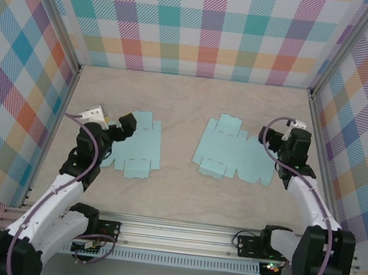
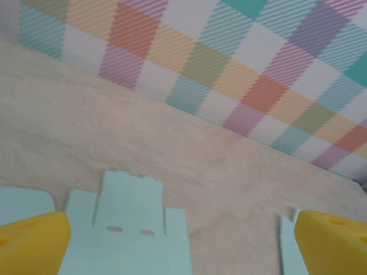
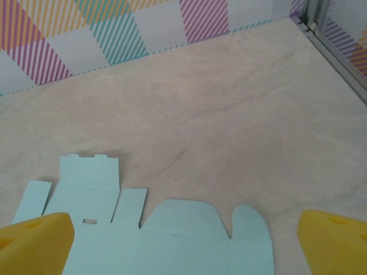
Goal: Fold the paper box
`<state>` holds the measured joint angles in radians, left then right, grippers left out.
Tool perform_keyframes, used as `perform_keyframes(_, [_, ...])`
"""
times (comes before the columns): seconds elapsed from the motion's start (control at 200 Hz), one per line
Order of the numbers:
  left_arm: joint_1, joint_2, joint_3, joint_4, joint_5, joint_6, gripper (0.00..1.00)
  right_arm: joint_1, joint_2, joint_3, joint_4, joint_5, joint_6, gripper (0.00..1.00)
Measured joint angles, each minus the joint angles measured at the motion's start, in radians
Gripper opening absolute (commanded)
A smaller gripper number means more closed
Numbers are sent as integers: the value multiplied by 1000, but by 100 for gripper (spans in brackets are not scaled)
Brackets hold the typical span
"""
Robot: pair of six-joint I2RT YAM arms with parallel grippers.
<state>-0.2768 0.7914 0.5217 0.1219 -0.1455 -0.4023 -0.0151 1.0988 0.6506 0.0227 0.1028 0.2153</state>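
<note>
Table [image 1: 189, 98]: one, beige, marbled. Pale blue card, flat, unfolded: left blank [image 1: 137, 146] on the table's left half, right blank [image 1: 232, 153] on its right half; top view shows both, wrist views add slotted tabs. Left gripper [image 2: 182, 243], right gripper [image 3: 183, 240]: yellow fingers spread wide, empty.

Table [image 1: 188, 104] — left blank [image 1: 137, 146], right blank [image 1: 232, 153].
</note>
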Motion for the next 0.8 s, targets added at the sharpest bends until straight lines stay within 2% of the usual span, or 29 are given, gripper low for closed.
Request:
perform_keyframes(0.155, [-185,-37,-7,-113,-79,-80,100,58,-66,25,-241,21,63,100])
perform_keyframes(0.285, [-289,-28,-27,-138,-122,-130,100,117,-80,46,-417,36,106,97])
perform_keyframes(0.495, [-317,13,-28,-146,-171,-175,100,145,-38,77,-595,55,166,75])
perform_keyframes(0.58, [-317,13,-28,-146,-190,-186,100,153,10,89,-629,55,189,74])
perform_keyframes(0.8, [-317,-20,-28,-184,-270,-214,100,175,121,97,-674,54,243,63])
